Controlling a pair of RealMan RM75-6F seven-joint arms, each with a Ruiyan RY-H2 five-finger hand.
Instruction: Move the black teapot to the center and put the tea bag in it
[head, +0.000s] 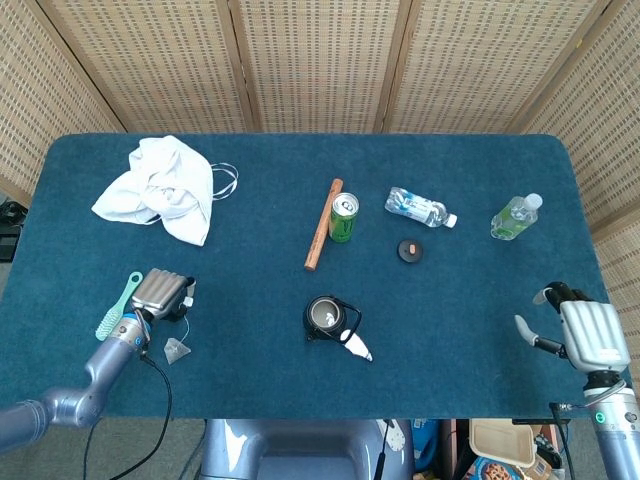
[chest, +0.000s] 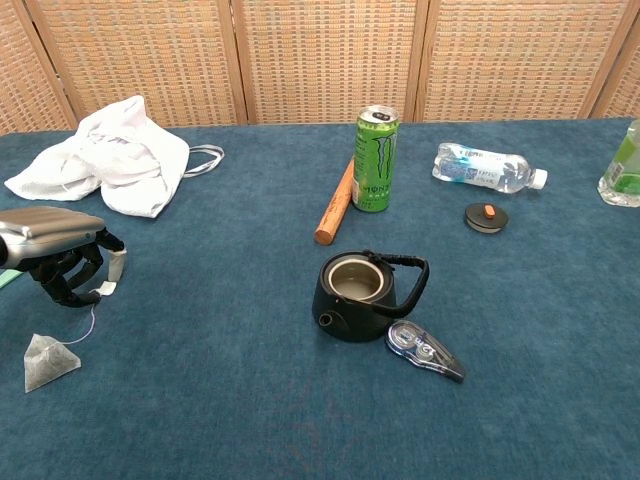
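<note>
The black teapot (chest: 358, 295) stands lidless at the near middle of the blue table (chest: 230, 390); its round mouth shows a pale, bare inside and its hoop handle leans to the right. Its small round lid (chest: 486, 217), black with an orange knob, lies apart, further back and to the right. Behind the pot a green drink can (chest: 375, 158) stands upright with its top opened. A clear water bottle (chest: 487, 167) lies on its side at the far right, and a green-tinted bottle (head: 516, 216) rests near the right edge.

The tea bag (chest: 46, 361), a grey pyramid of mesh, lies on the cloth at the near left. Its thin string rises to a white paper tag pinched in the curled fingers (chest: 70, 279) of the left hand (chest: 55, 250), so that hand holds the bag by its tag. The right hand (head: 584, 330) hovers at the near right corner, well apart from everything, holding nothing with its thumb out to the side.

A clear plastic correction-tape dispenser (chest: 424, 350) lies just beside the pot on its near right. A wooden rod (chest: 335, 202) lies just left of the can. A crumpled white cloth (chest: 110, 156) sits far left, and a teal brush (head: 117, 305) lies beside the left hand.
</note>
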